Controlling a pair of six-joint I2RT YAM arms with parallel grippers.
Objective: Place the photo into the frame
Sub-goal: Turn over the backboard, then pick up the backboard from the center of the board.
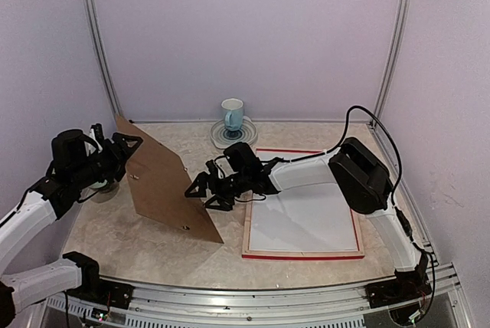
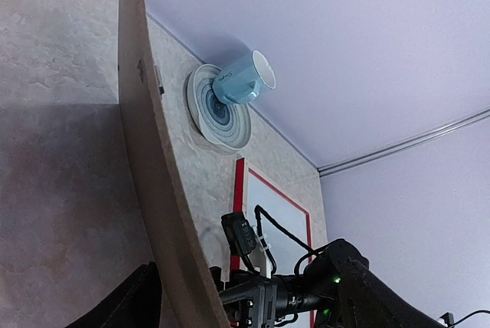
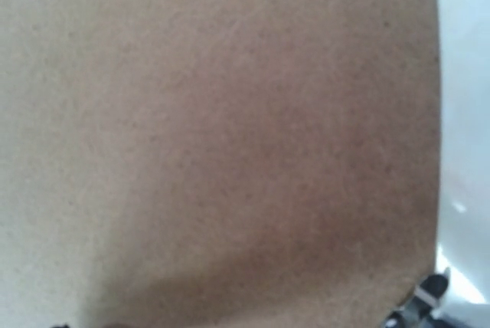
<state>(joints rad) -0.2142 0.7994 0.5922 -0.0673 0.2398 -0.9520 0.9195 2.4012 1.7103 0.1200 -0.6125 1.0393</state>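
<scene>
The red frame (image 1: 305,256) lies flat on the table at the right, also in the left wrist view (image 2: 240,182). A white sheet (image 1: 306,217) fills it; no cat picture shows, so I cannot tell if this is the photo's reverse. My left gripper (image 1: 122,148) is closing on the top corner of the brown backing board (image 1: 164,182), which stands tilted on its lower edge. One dark finger (image 2: 122,305) shows beside the board's edge (image 2: 145,136). My right gripper (image 1: 202,192) is spread open against the board's right face. The board (image 3: 230,113) fills the right wrist view and hides the fingers.
A pale blue cup (image 1: 232,113) stands on a ringed saucer (image 1: 230,135) at the back centre, also in the left wrist view (image 2: 243,83). White walls with metal posts enclose the table. The right arm (image 1: 306,171) reaches across the frame's top-left corner.
</scene>
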